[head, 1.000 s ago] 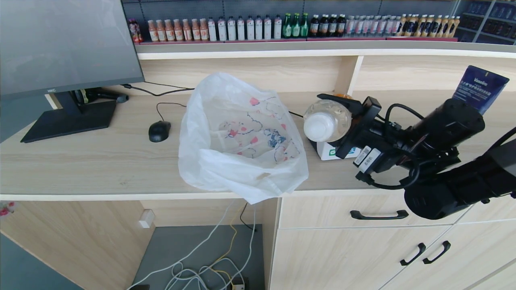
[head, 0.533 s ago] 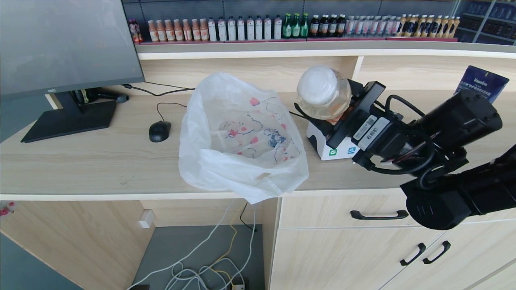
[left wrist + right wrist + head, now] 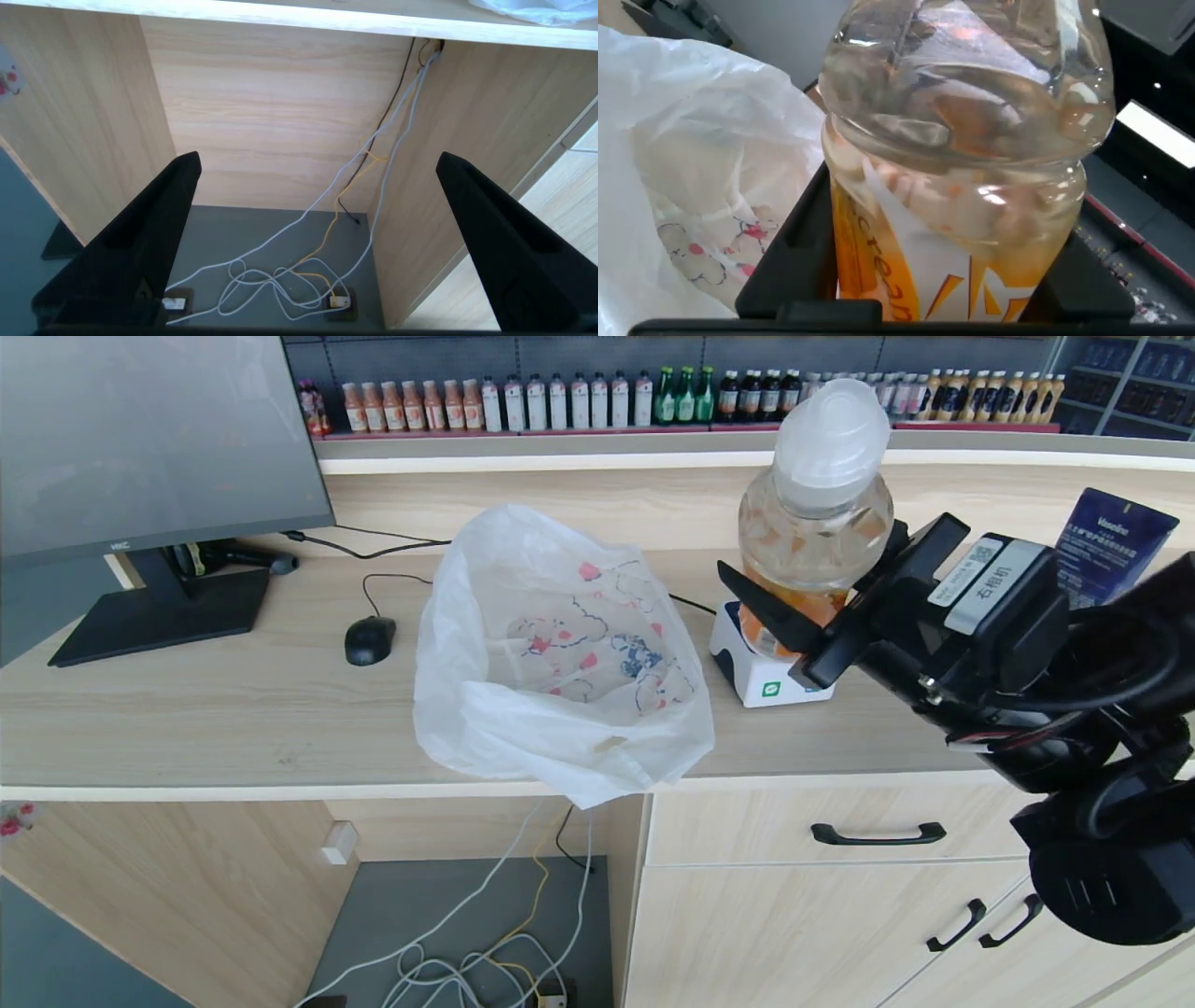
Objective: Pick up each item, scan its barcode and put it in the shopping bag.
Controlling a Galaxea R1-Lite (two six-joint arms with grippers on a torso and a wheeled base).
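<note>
My right gripper (image 3: 817, 616) is shut on a clear bottle (image 3: 814, 518) with an orange label and a white cap. It holds the bottle tilted in the air above the small white scanner box (image 3: 761, 677) on the counter. In the right wrist view the bottle (image 3: 957, 177) sits between the black fingers (image 3: 789, 257), with the bag (image 3: 682, 168) behind it. The white shopping bag (image 3: 560, 653) with cartoon prints stands open on the counter, left of the scanner. My left gripper (image 3: 318, 243) hangs open at counter height, with the floor cables in its view.
A monitor (image 3: 140, 439) on a black stand and a mouse (image 3: 370, 640) sit on the counter's left part. A blue card (image 3: 1116, 541) stands at the back right. Drink bottles line the far shelf (image 3: 672, 397). Drawers with black handles (image 3: 878, 835) are below the counter.
The right gripper has turned the bottle from upright to tilted, and lifted it higher above the scanner. The bag has stayed put.
</note>
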